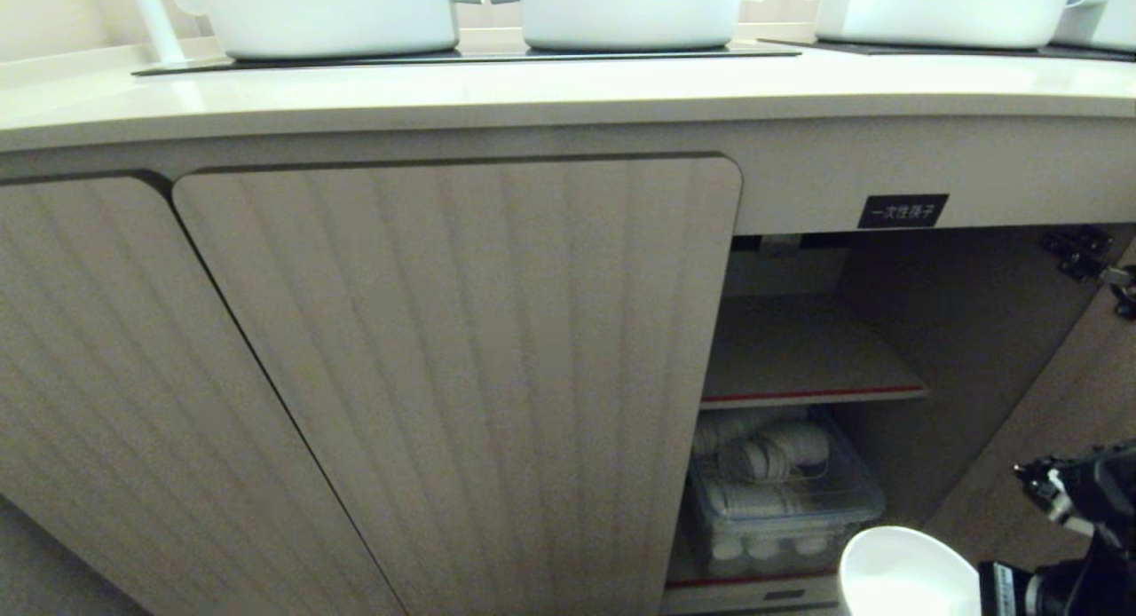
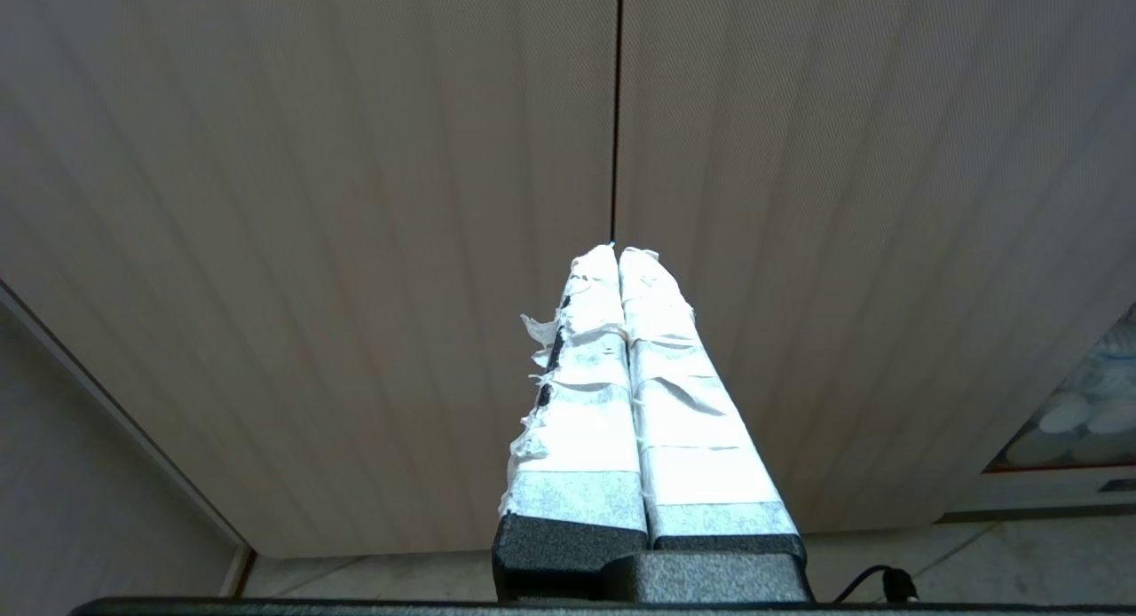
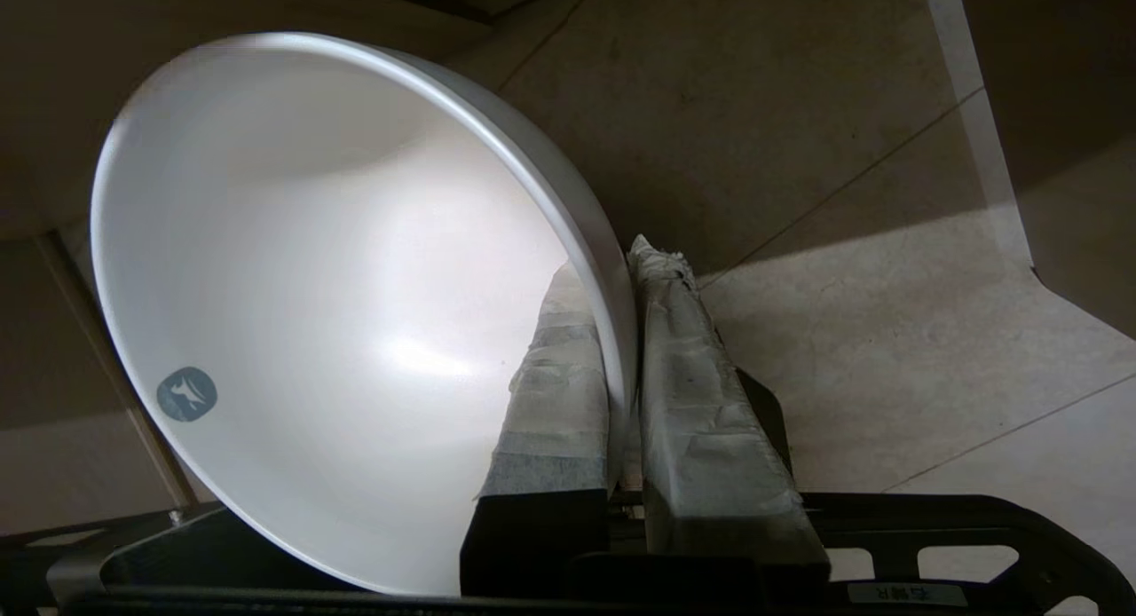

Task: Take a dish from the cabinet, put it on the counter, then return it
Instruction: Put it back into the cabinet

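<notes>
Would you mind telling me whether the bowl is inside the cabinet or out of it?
Out. The bowl hangs in front of the open cabinet, its rim pinched by the right pincer above the floor.

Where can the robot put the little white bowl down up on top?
The counter has a bare strip along its front edge, ahead of the white pots. Farther back it is crowded with pots. The right end effector grips the bowl low by the open cabinet.

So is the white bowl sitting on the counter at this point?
No: the right claw pinches the bowl by its rim low beside the open cabinet, well below the counter.
</notes>
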Tool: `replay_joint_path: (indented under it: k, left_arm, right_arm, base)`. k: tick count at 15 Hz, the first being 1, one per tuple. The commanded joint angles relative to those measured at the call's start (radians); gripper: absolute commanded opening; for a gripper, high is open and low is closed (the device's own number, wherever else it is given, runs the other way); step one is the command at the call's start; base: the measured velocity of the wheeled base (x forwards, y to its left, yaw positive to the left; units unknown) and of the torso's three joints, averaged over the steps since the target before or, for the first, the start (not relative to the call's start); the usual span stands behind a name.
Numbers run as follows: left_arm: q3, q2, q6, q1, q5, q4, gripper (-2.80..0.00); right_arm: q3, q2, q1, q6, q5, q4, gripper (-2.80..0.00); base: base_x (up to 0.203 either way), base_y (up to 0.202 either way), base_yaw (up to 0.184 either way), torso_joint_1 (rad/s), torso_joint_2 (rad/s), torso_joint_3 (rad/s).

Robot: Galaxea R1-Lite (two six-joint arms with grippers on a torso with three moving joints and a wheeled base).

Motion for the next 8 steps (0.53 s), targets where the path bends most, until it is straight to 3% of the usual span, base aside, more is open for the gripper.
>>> replay_joint_path:
  k: [1, 8]
  left_arm:
    - [0.000, 0.000, 0.000, 0.000, 0.001, 0.000, -2.80]
    - [0.000, 0.000, 0.000, 0.000, 0.001, 0.000, -2.80]
  right_arm:
    - [-0.018, 0.038, -0.018, 0.005, 0.003, -0.003, -2.80]
    - [-0.134, 0.154, -0.119, 0.005, 0.005, -0.006, -2.80]
  base:
    - [0.000, 0.000, 0.000, 0.000, 0.00, 0.000]
    - [0.000, 0.000, 0.000, 0.000, 0.00, 0.000]
